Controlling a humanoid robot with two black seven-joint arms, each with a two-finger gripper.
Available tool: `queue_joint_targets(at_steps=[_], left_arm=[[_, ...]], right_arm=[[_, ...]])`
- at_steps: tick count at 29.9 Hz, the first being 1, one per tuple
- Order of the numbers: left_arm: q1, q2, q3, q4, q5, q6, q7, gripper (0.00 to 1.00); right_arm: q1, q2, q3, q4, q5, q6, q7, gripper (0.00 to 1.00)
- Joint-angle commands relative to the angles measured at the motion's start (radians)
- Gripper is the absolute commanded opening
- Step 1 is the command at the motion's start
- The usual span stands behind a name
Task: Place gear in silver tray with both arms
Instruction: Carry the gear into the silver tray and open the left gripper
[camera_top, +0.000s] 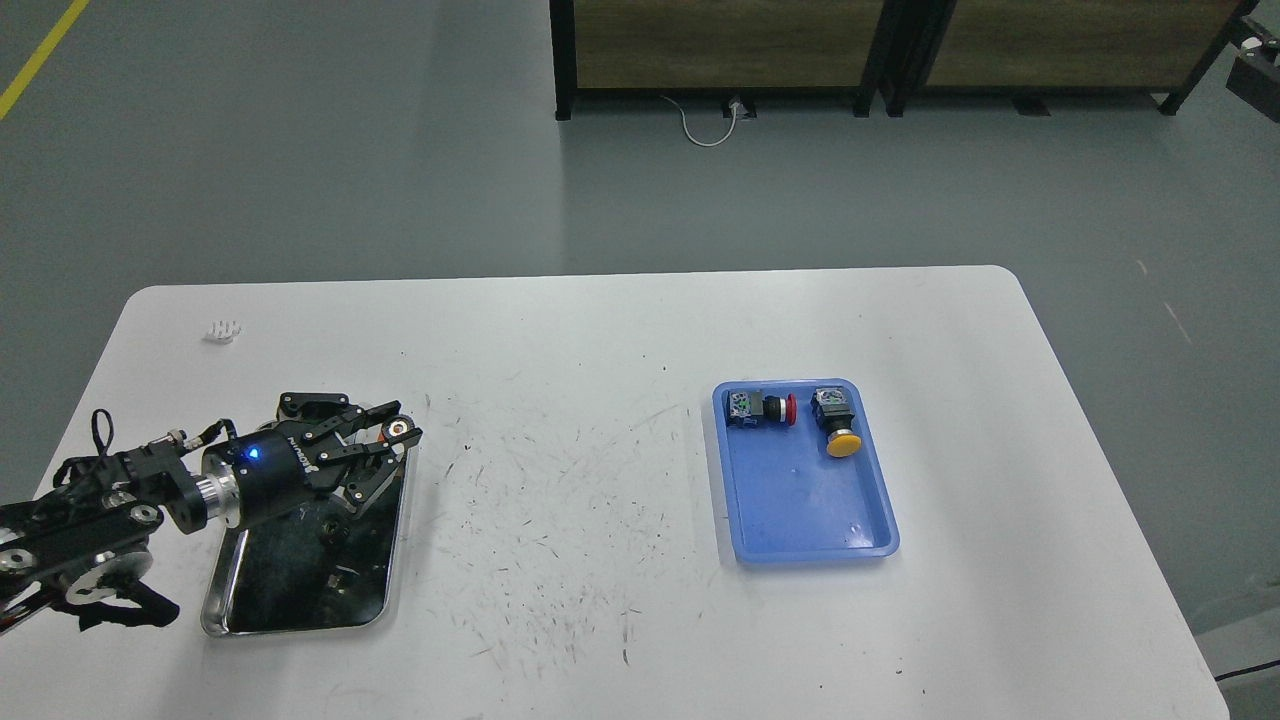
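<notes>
The silver tray (300, 570) lies at the table's front left, its dark floor reflecting the arm. My left arm comes in from the left edge, and its gripper (400, 430) hangs over the tray's far right corner. Its fingertips meet on a small round silvery gear (401, 430) with an orange spot beside it. A small white toothed piece (222, 330) lies on the table behind the tray, apart from the gripper. My right arm is out of view.
A blue plastic tray (810, 500) sits at the right middle of the white table (600, 400). It holds a red push-button (768, 408) and a yellow push-button (838, 422) at its far end. Dark frames and a cable stand on the floor beyond the table.
</notes>
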Motion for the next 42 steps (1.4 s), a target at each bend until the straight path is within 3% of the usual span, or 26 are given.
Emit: queue_joint_targets(at_steps=[1, 12, 35, 42], left_arm=[[0.035, 0.095, 0.003, -0.054, 0.002, 0.000, -0.009, 0.21], [0.143, 0.187, 0.003, -0.157, 0.047, 0.012, -0.035, 0.21], [0.265, 0.124, -0.015, -0.071, 0.078, 0.061, -0.062, 0.27], [0.273, 0.123, -0.017, -0.059, 0.066, 0.067, -0.062, 0.35]], right_arm=[[-0.001, 0.019, 0.003, -0.006, 0.000, -0.006, 0.000, 1.00], [-0.001, 0.049, 0.001, -0.028, -0.020, -0.011, 0.000, 1.00], [0.003, 0.054, -0.002, -0.029, -0.021, -0.021, -0.003, 1.00], [0.000, 0.054, 0.000, -0.029, -0.021, -0.023, -0.003, 1.00]])
